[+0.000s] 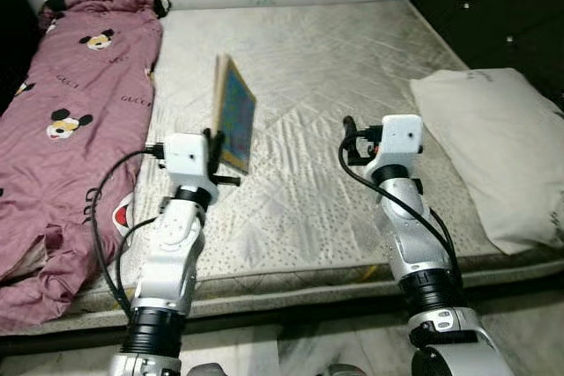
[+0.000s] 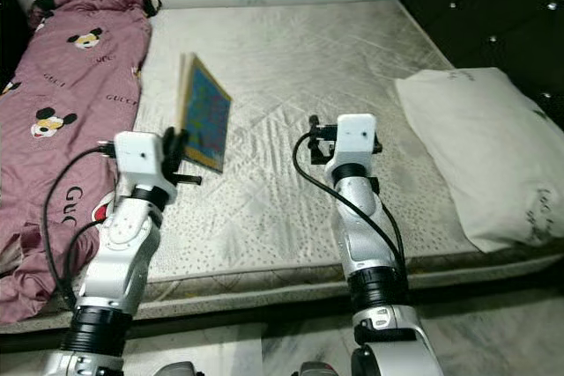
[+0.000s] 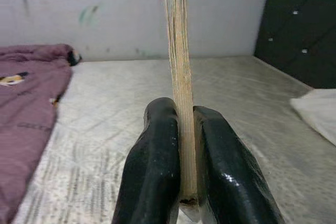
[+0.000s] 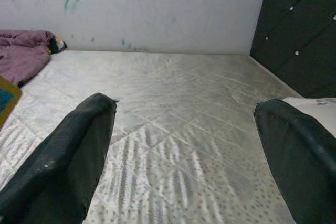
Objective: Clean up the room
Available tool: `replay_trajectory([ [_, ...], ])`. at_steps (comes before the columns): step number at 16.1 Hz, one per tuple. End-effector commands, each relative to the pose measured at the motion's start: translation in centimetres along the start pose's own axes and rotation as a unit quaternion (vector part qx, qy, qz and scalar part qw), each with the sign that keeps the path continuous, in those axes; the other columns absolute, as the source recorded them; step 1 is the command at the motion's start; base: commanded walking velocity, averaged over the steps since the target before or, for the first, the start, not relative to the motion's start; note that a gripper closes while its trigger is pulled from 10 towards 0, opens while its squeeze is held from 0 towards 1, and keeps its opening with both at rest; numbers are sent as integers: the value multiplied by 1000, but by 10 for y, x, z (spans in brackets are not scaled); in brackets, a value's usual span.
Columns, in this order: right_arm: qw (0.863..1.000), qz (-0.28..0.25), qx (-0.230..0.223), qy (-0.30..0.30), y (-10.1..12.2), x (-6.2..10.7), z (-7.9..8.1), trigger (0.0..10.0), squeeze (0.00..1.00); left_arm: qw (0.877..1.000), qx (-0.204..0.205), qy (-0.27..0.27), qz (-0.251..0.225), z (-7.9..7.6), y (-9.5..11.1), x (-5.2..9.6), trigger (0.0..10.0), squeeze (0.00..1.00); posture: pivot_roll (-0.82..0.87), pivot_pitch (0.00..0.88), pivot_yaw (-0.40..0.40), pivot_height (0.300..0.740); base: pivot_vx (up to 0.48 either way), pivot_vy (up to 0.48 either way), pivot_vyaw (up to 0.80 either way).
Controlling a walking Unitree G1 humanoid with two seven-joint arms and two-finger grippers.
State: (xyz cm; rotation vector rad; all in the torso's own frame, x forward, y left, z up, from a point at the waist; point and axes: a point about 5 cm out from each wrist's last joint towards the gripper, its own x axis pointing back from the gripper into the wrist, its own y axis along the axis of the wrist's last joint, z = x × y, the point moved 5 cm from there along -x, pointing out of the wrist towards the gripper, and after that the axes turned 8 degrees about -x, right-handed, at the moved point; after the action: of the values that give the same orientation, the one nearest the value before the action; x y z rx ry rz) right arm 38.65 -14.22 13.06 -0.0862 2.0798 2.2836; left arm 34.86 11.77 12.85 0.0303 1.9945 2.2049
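the left gripper has its fingers clamped on a book standing upright between them, lifted off the mattress. the right gripper hovers with fingers apart. next, the book likely needs carrying off the bed.

A blanket is spread on the mattress's left side; a pillow is laid on its right.

Bare quilted mattress set against a pale wall marked with scribbles, dark studded headboard seen at the right — pale marbled floor below the bed edge
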Motion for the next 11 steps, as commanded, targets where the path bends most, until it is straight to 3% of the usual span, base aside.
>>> replay_trajectory([
  [1, 1000, -5, -1, 3, 3, -1, 1, 10000, 0, 999, 0, -4, -33, -1, 15, -2, 10000, 0, -107, 0, 25, 740, 307, 0, 0],
  [5, 1000, -4, 0, 3, 2, -2, 1, 10000, 0, 1000, 1, -2, -25, -2, 12, -2, 10000, 0, -105, 0, 22, 740, 311, 0, 0],
  [11, 1000, -3, 5, 0, 0, 0, -1, 10000, 0, 999, -17, 24, -14, 3, 7, 0, 10000, 0, -101, 0, 25, 740, 0, 0, 0],
])
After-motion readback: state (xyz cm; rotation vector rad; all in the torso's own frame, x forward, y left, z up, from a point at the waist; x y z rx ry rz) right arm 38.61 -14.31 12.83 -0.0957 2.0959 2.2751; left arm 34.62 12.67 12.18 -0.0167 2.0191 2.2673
